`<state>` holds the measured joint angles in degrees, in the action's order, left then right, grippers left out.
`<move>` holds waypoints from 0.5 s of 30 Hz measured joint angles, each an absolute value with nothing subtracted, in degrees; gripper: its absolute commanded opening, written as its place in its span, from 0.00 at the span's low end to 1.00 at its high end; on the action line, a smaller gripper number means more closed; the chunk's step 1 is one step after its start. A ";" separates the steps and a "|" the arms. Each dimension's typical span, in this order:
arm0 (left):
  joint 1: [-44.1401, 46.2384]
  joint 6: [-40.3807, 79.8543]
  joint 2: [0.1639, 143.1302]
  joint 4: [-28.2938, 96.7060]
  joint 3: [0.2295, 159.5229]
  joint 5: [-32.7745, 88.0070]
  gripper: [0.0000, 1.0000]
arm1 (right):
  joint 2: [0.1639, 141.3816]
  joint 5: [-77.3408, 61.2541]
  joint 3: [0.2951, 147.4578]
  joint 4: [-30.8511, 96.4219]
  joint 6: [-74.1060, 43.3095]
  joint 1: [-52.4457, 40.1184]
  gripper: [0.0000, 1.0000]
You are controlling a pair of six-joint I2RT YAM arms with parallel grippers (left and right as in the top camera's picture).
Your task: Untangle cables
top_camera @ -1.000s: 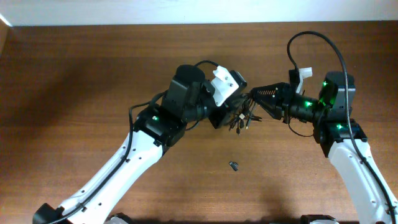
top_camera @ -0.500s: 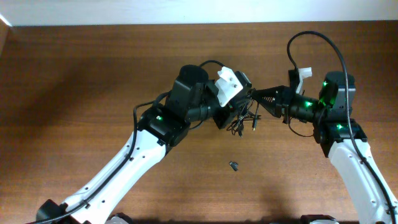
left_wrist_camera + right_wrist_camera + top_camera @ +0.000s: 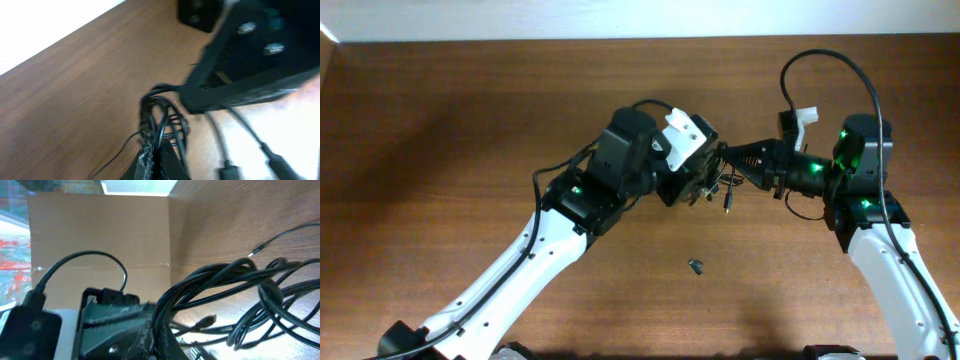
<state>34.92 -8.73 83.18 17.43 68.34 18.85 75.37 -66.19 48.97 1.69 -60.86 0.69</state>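
Overhead: left end effector [image 3: 703,181] and right end effector [image 3: 725,158] pinch the cables [image 3: 724,187].

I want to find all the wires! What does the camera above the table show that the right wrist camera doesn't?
Only the overhead view shows the whole left arm and right arm, plus a tiny dark piece lying alone on the table. Only the right wrist view shows the cables up close, loop over loop, with one thin end sticking out, and a tan board behind. Both show the bunched black cables and the brown wooden table.
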 measured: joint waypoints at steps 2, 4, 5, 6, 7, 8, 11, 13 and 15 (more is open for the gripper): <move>34.92 -8.73 83.18 18.04 68.34 16.29 0.00 | 75.37 -67.20 48.97 1.48 -60.88 0.69 0.04; 34.92 -8.73 83.18 19.35 68.34 14.13 0.00 | 75.37 -67.66 48.97 1.43 -61.10 0.69 0.04; 34.92 -8.73 83.18 19.90 68.34 13.30 0.00 | 75.37 -67.85 48.97 1.26 -61.45 0.69 0.04; 34.92 -8.73 83.18 20.38 68.34 12.86 0.00 | 75.37 -68.10 48.95 0.75 -61.73 0.69 0.04; 34.92 -8.73 83.18 20.82 68.34 12.47 0.00 | 75.37 -68.36 48.90 -0.75 -62.15 0.69 0.04; 34.92 -8.73 83.15 21.26 68.34 12.03 0.00 | 75.37 -68.66 48.90 -2.96 -62.81 0.69 0.06; 34.92 -8.73 83.18 21.43 68.34 11.70 0.00 | 75.37 -68.66 48.90 -4.51 -63.00 0.69 0.59; 34.92 -8.73 83.18 21.52 68.34 11.73 0.00 | 75.37 -68.66 48.90 -4.60 -60.90 0.69 0.88; 34.92 -8.73 83.18 20.71 68.34 12.93 0.00 | 75.37 -68.64 48.93 -4.58 -58.22 0.69 0.96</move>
